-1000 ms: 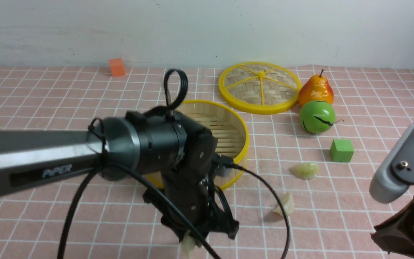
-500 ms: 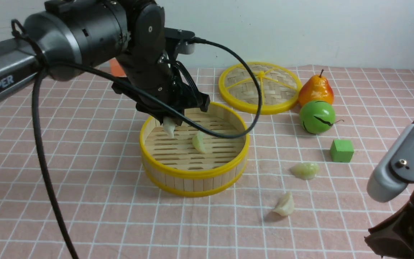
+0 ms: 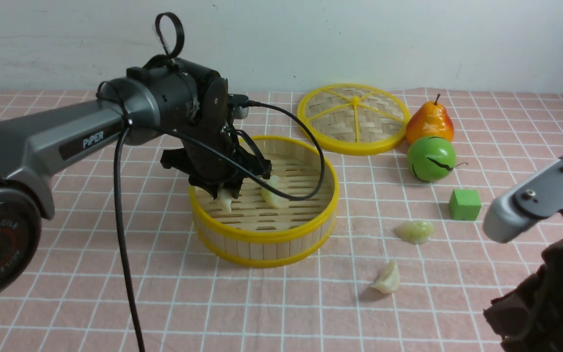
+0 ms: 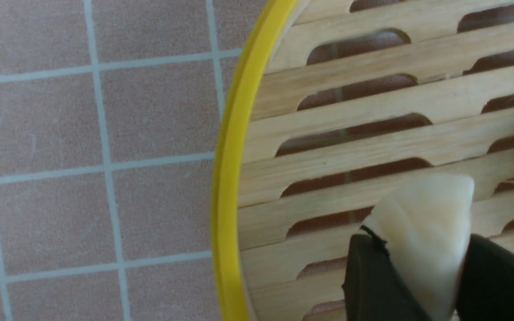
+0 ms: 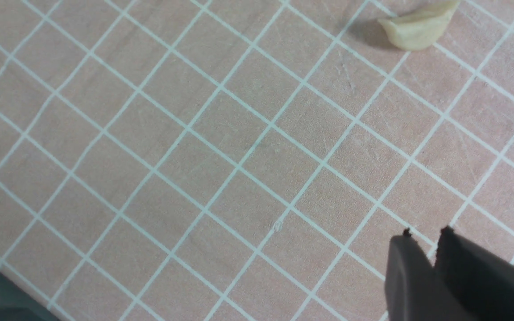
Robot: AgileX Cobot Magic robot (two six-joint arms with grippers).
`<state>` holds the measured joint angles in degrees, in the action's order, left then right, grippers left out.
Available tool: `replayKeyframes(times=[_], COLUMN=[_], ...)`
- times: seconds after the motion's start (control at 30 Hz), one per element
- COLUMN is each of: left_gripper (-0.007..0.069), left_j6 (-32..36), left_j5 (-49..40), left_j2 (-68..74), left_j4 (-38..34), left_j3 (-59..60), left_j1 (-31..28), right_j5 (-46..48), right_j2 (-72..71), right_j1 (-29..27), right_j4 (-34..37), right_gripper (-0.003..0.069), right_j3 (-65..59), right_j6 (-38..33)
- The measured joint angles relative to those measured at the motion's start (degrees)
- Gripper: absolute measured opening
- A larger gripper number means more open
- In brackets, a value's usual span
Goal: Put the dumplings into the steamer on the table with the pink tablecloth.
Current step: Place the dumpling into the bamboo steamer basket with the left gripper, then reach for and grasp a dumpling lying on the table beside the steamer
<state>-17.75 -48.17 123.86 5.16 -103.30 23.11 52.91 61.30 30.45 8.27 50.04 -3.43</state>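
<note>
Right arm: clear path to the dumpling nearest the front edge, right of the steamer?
Probably yes. The near dumpling lies alone on the tablecloth, apart from the steamer and the other loose dumpling. The right gripper is empty, its jaws barely parted, with only bare cloth between it and the dumpling.

My left gripper [image 4: 420,240] hides the upper part of its dumpling [image 4: 426,200]; from the front, my right gripper's [image 5: 426,232] fingertips are cut off.

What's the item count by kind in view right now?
dumplings: 4
steamer: 1
lid: 1
pear: 1
green round fruit: 1
green cube: 1
Total: 9
</note>
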Motion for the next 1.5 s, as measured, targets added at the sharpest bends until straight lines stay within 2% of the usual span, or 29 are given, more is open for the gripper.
replayKeyframes(times=[0.17, 0.23, 0.33, 0.5, 0.53, 0.63, 0.73, 0.9, 1.07, 1.13, 1.3, 1.4, 1.5], left_gripper=[0.0288, 0.0325, 0.0337, 0.0340, 0.0340, 0.0339, 0.0339, 0.0337, 0.0269, 0.0176, 0.0036, -0.0013, -0.0013], left_j6=[0.00, -0.06, -0.06, 0.00, 0.12, 2.06, 2.83, 2.96, 5.00, 6.86, 9.35, 10.19, 10.38], left_j5=[-0.02, -3.41, -8.03, -15.47, -15.59, -17.28, -18.27, -19.67, -21.40, -21.93, -23.25, -23.25, -23.25], left_j2=[0.14, 0.14, -0.41, -7.75, -8.12, -14.33, -17.22, -17.81, -18.82, -21.78, -28.75, -32.72, -37.37], left_j4=[0.90, 1.25, 1.31, 0.57, 0.40, -0.62, -0.90, -1.51, -4.76, -7.47, -11.06, -11.87, -11.82], left_j3=[-0.19, -1.79, -4.69, -12.53, -12.85, -13.84, -13.90, -13.90, -13.78, -13.78, -13.78, -13.78, -11.70], left_j1=[0.00, 0.00, 0.00, 0.00, 0.00, 0.00, 0.00, 0.00, 0.00, 0.00, 0.00, 0.00, 0.00], right_j5=[-2.69, -4.24, -4.72, -5.77, -5.77, -6.18, -6.33, -5.68, -7.14, -10.35, -16.94, -18.93, -17.53], right_j2=[5.49, 9.54, 13.33, 23.60, 23.97, 29.95, 33.44, 35.42, 35.91, 37.75, 42.09, 44.92, 47.11], right_j1=[0.00, 0.00, 0.00, 0.00, 0.00, 0.00, 0.00, -1.24, -5.72, -8.34, -9.24, -9.18, -9.18], right_j4=[-0.33, -0.39, -0.51, -2.49, -2.61, -3.14, -3.14, -3.08, -2.47, 0.76, 7.88, 10.65, 10.62], right_gripper=[0.0127, 0.0160, 0.0218, 0.0415, 0.0421, 0.0513, 0.0545, 0.0555, 0.0556, 0.0556, 0.0556, 0.0556, 0.0556], right_j3=[0.00, 0.99, 3.29, 12.06, 12.62, 16.16, 16.91, 17.06, 17.18, 17.18, 17.23, 17.23, 17.36], right_j6=[1.31, 1.68, 2.64, 3.43, 3.43, 4.71, 5.44, 6.96, 11.64, 13.42, 13.55, 13.55, 12.27])
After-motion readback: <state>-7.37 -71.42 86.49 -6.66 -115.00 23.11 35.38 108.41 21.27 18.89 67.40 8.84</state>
